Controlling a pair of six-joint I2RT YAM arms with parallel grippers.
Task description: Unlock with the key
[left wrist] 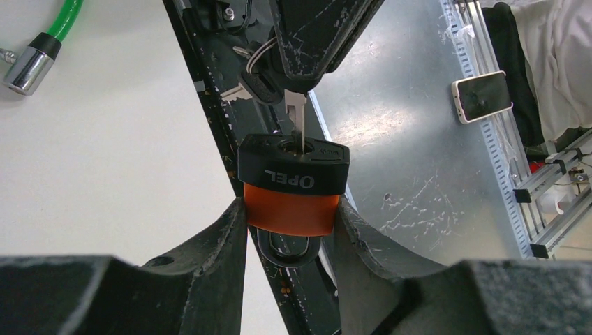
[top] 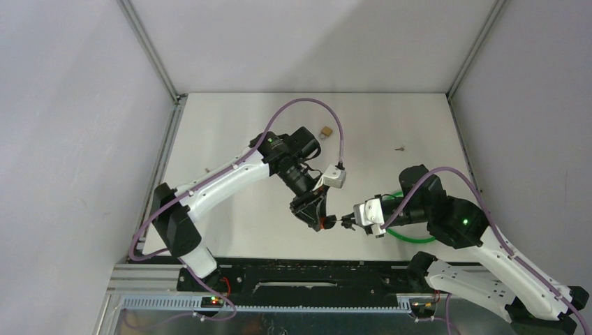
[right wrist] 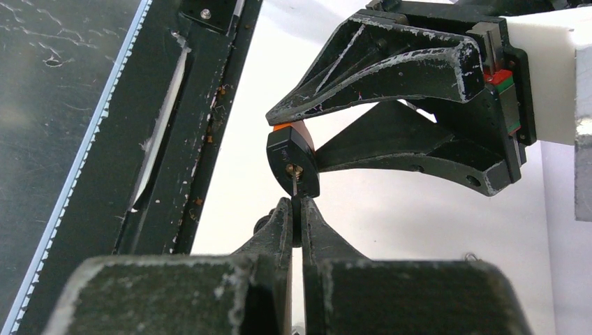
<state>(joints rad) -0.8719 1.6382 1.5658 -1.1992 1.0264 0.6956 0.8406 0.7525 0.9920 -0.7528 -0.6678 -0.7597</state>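
My left gripper [left wrist: 292,213] is shut on an orange and black padlock [left wrist: 293,183] marked OPEL and holds it above the table's near edge, keyhole facing the right arm. My right gripper [right wrist: 297,208] is shut on the black head of a silver key [left wrist: 298,120]. The key's tip sits in the padlock's keyhole. In the right wrist view the padlock [right wrist: 293,162] is just beyond my fingertips, held between the left fingers [right wrist: 363,70]. In the top view both grippers meet near the padlock [top: 325,222], left gripper [top: 320,218], right gripper [top: 347,222].
A green cable lock [top: 408,236] lies under the right arm; its chrome end shows in the left wrist view [left wrist: 28,66]. A small brass object [top: 325,131] and a small key [top: 400,148] lie further back. A phone [left wrist: 480,96] lies on the metal rail.
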